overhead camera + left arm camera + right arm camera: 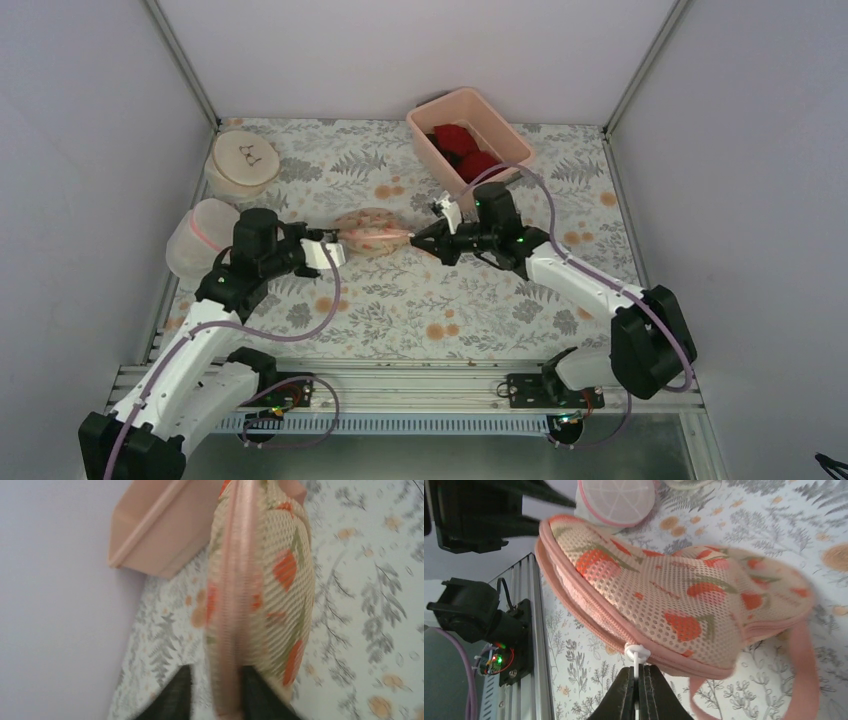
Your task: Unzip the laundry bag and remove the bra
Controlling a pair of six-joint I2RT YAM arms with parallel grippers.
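The laundry bag (372, 232) is held by the right arm alone over the middle of the tabletop (470, 320). The left pincer (217, 700) is open around its pink-trimmed end, and the right pincer (640, 680) is pinched together on the white zip pull (637, 654). The bag looks light, soft and floppy — trim and pull seem the surest holds. The bra is hidden inside — no dark fabric shows, and the left wrist view is blurred.

Both arms reach inward, grippers facing each other at the centre
The left gripper (335, 247) points right, jaws partly open; the right gripper (428, 240) points left, jaws pressed tight together, its elbow bent toward the right side
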